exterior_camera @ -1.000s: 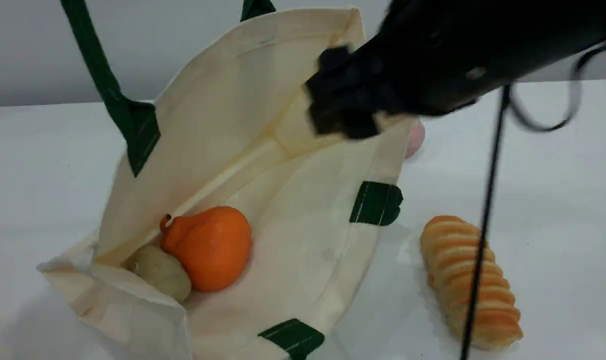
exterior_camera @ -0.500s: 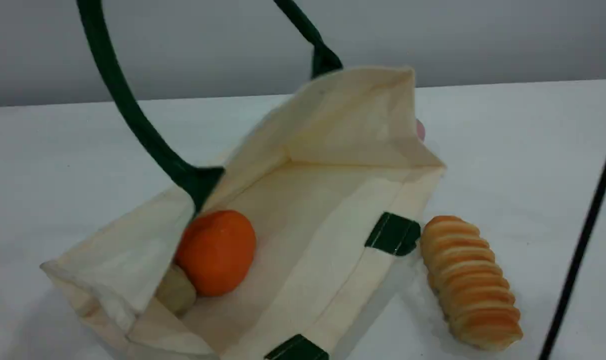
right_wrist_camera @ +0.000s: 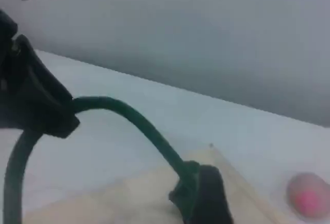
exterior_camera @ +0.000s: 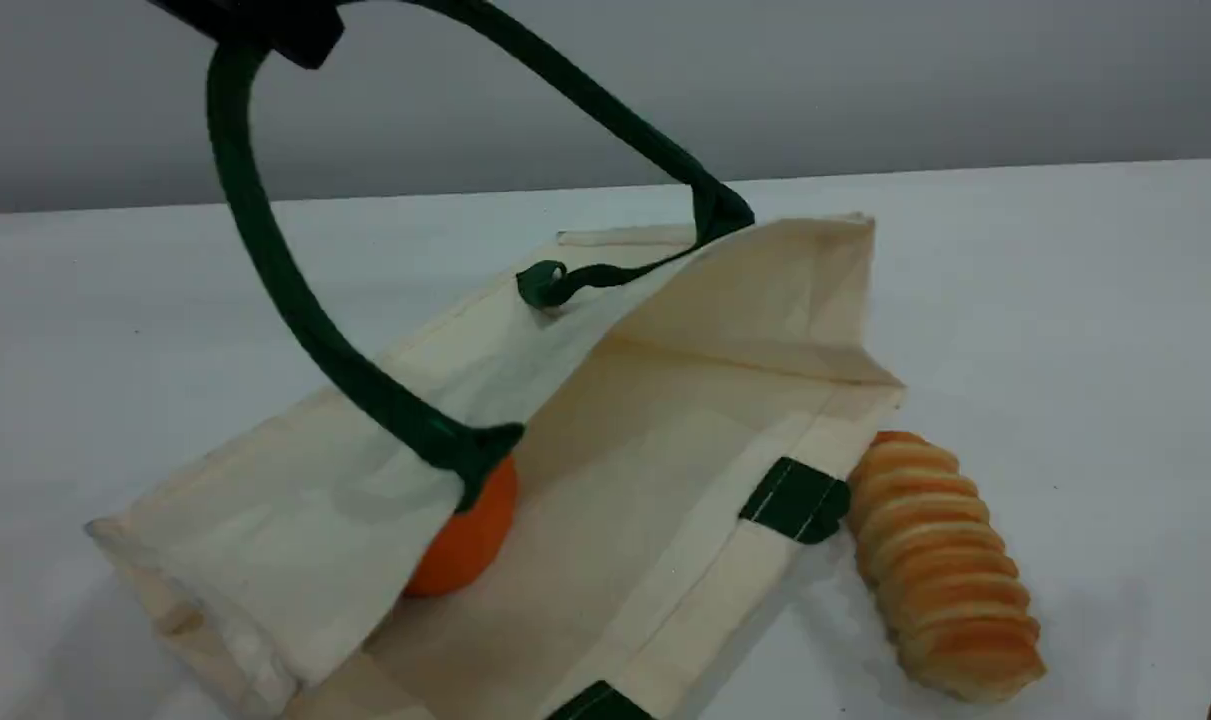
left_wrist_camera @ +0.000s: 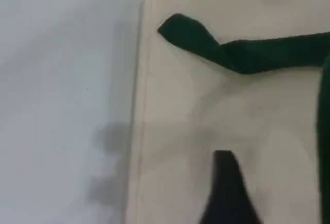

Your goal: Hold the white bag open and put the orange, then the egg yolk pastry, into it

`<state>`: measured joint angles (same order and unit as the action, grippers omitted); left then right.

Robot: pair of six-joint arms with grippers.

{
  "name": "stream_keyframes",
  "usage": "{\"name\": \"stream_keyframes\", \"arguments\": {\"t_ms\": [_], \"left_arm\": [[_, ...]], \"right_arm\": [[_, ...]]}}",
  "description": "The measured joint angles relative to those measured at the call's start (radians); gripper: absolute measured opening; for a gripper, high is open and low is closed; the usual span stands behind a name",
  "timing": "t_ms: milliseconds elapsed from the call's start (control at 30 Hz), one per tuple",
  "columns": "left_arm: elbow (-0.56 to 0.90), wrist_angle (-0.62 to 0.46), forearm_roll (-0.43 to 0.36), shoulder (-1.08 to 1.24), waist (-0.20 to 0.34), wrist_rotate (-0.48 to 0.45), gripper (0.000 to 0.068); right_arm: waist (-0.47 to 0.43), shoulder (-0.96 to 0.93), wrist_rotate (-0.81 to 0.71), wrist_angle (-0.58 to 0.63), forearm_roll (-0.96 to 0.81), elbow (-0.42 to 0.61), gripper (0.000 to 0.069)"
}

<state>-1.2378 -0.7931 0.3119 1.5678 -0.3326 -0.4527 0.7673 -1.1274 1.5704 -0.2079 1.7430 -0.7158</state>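
Bag (exterior_camera: 295,520): a cream tote lies on its side on a white table (exterior_camera: 1065,300), mouth facing right. The upper wall sags low over the inside.
Orange (exterior_camera: 470,545): it sits inside the bag, at the near foot of the raised strap. Only its lower part shows beneath the drooping cloth.
Pastry: not in sight. It may lie under the cloth beside the orange, but that cannot be told.
Bread (exterior_camera: 940,565): a long ridged loaf lies on the table, just beside the bag's lower rim on the right.
Strap (exterior_camera: 235,150): a dark green loop rises from the upper rim in a tall arch toward the top left.
Other strap (exterior_camera: 555,283): it lies slack on the far part of the bag.
Left gripper (exterior_camera: 265,20): it is black and sits at the top edge, at the peak of the arch. The strap runs up to it, but whether it is clamped or parted cannot be told.
Right gripper (right_wrist_camera: 206,198): only one dark fingertip shows, in its own camera, near the strap's far root. Parted or closed cannot be told.
Pink ball (right_wrist_camera: 308,202): it lies on the table beyond the bag.
Stage: probably the end of the task, though the pastry is unconfirmed.
Risk: if the strap slips free, the loop drops and the mouth closes flat. Any tug on the strap could tip the bag and roll the orange out toward the bread.
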Motion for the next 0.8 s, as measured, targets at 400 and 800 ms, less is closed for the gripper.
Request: {"name": "stream_keyframes", "arguments": {"t_ms": [400, 800], "left_arm": [[0.000, -0.064, 0.000, 0.000, 0.000, 0.020, 0.0504], [0.000, -0.075, 0.000, -0.004, 0.000, 0.020, 0.0504]], "right_arm": [[0.000, 0.000, -0.255, 0.325, -0.003, 0.000, 0.0477], [-0.171, 0.001, -0.630, 0.806, -0.122, 0.000, 0.0459]]}}
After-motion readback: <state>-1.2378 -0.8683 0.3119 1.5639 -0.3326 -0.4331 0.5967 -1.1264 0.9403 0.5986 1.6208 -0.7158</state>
